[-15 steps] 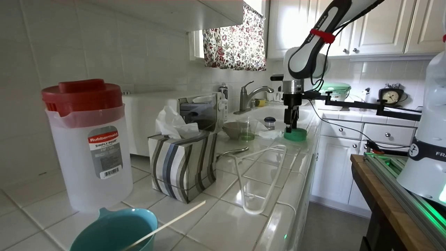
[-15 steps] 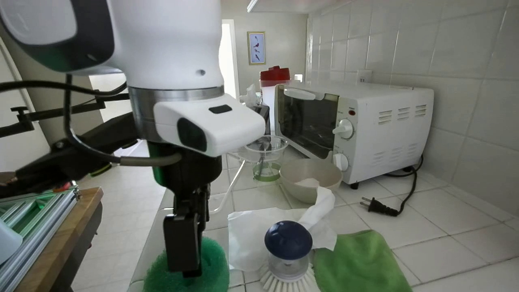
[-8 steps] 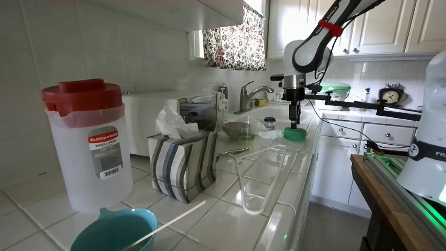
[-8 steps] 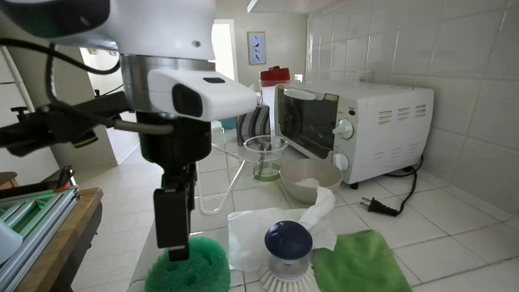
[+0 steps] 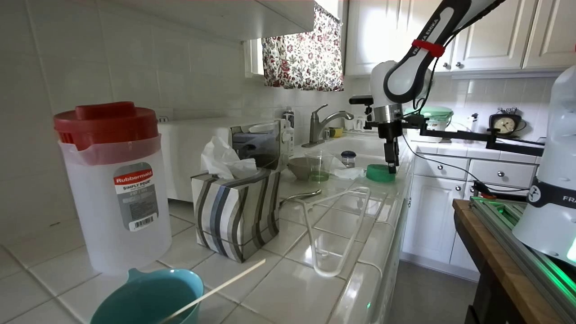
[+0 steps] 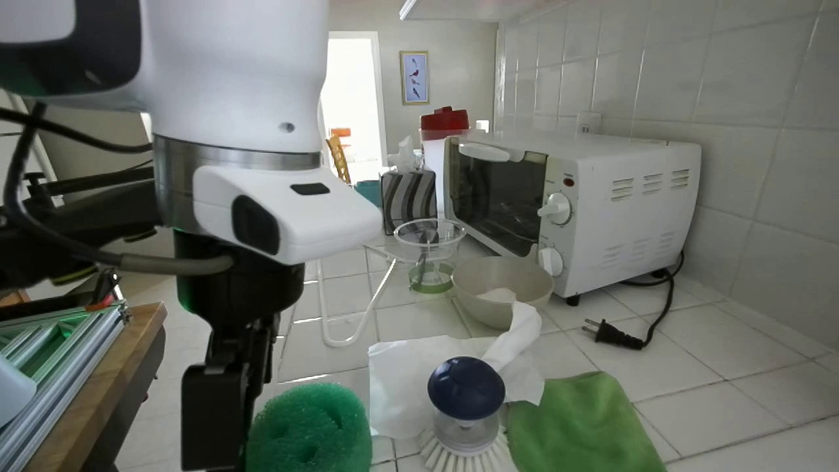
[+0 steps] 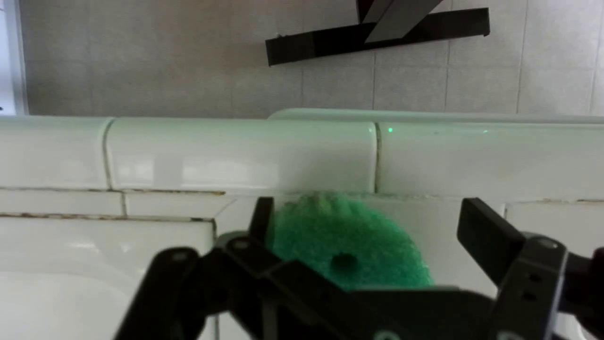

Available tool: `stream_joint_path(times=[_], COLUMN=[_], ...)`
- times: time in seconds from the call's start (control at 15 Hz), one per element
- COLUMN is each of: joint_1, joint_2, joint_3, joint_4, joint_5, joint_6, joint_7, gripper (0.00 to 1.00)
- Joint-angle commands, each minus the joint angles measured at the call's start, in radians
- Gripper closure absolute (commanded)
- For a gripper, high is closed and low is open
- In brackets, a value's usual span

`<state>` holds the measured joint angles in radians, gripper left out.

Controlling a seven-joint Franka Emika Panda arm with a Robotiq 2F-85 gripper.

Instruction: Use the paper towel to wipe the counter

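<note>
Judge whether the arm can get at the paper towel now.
Probably, after shifting from the green scrubber: its gripper is open and most of the paper towel looks uncovered, though the navy-topped brush close by might interfere.

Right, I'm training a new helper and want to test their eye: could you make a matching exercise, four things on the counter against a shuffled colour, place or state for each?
1. paper towel
2. brush
3. plug
4. sponge

A. upright, navy on top
B. green, near the front edge of the counter
C. white, loosely spread out
D. black, not plugged in

Pairs: 1-C, 2-A, 3-D, 4-B
</note>
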<state>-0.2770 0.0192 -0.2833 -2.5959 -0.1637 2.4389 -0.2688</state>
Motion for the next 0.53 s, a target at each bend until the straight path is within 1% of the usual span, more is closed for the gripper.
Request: stream_joint_path(times=[0.0, 0.2, 0.47], joint_1=[-0.012, -0.019, -0.023], joint_2=[-0.032, -0.031, 0.0], joint_3=[-0.015, -0.022, -0.028], joint_4=[-0.012, -0.009, -0.005], joint_5=[-0.106, -0.174, -0.224], joint_6=[-0.024, -0.026, 0.042], joint_7=[0.08, 0.14, 0.205], gripper=[0.0, 0.0, 0.0])
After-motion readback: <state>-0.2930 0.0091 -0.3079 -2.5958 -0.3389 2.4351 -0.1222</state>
